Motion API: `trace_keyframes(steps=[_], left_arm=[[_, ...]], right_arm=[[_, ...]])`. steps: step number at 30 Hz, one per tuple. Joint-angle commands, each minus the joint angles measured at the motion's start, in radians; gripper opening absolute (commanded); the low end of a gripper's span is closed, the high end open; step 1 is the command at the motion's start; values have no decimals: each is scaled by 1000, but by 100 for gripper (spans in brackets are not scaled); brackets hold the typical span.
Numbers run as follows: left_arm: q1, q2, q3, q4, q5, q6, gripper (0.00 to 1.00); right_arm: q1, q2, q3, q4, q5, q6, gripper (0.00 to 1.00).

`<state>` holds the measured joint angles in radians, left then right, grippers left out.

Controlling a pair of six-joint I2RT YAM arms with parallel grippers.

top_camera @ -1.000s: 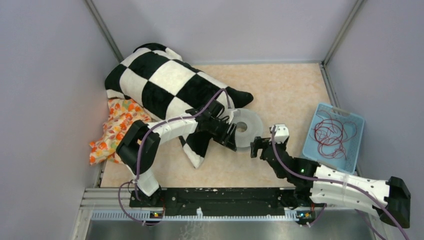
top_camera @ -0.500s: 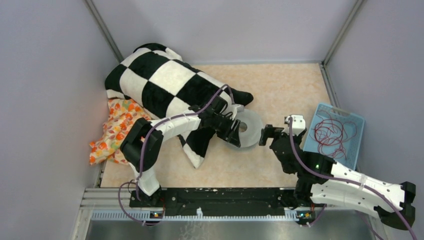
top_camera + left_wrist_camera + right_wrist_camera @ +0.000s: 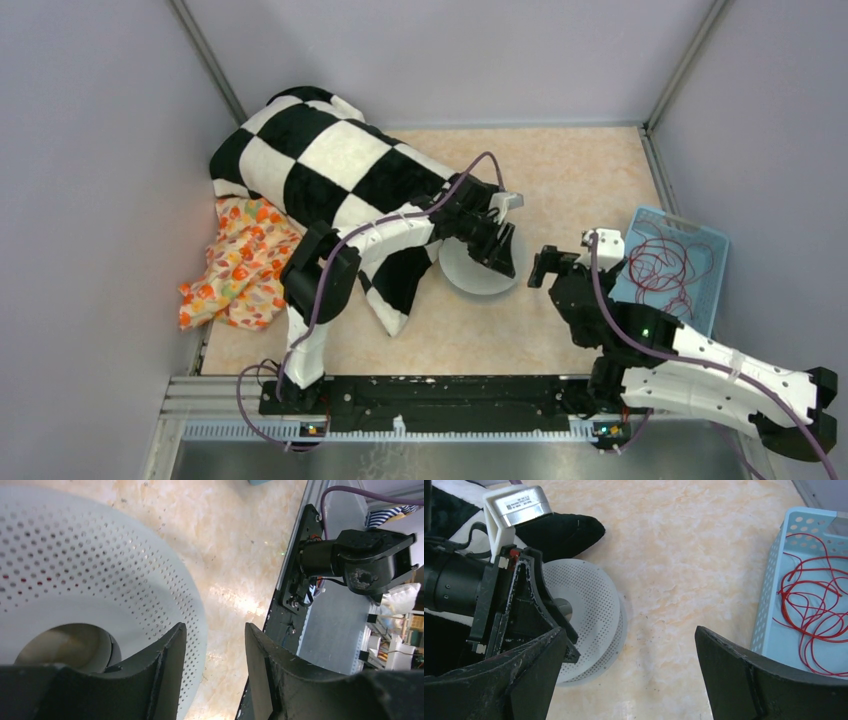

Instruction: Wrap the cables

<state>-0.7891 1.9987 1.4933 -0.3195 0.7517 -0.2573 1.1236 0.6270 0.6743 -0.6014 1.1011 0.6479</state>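
Tabletop, R: red cables in basket

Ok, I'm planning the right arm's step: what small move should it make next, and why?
Probably swing the right gripper over to the basket and down onto a wire end. It is open and empty, the red wires all lie loose in the basket, and the left gripper is at the spool.

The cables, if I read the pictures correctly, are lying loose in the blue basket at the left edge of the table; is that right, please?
Not quite. The cables do lie loose in the blue basket, but that basket stands at the right edge of the table, not the left. The top external view shows this.
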Motion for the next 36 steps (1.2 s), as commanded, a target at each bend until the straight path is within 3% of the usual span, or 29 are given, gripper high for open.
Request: trace_keyframes(steps=[1,7,12,14,16,21,28,36], left_arm=[[-6,-69,98,-32,-8,43,53],[26,-204,150,-125,-116,106,57],[147,-280,65,-107,-163,7,59],[214,-283,19,-125,-170,-53,59],[250,-289,-24,-136,-163,-62,61],[210,-316,-98,-159,-223,-42,62],[77,-466,-285,-132,-569,-112,65],[9,-533,-451,-7,-770,-266,67]], right_arm=[[7,-3,81,-42,42,29,99],[-78,44,175,-39,0,-46,99],[-453,193,289,-4,-449,-195,99],[-526,244,304,11,-565,-212,99],[-532,289,304,31,-600,-222,99],[-533,321,275,57,-632,-203,99],[-533,279,236,36,-594,-170,99],[-533,228,219,9,-579,-145,99]])
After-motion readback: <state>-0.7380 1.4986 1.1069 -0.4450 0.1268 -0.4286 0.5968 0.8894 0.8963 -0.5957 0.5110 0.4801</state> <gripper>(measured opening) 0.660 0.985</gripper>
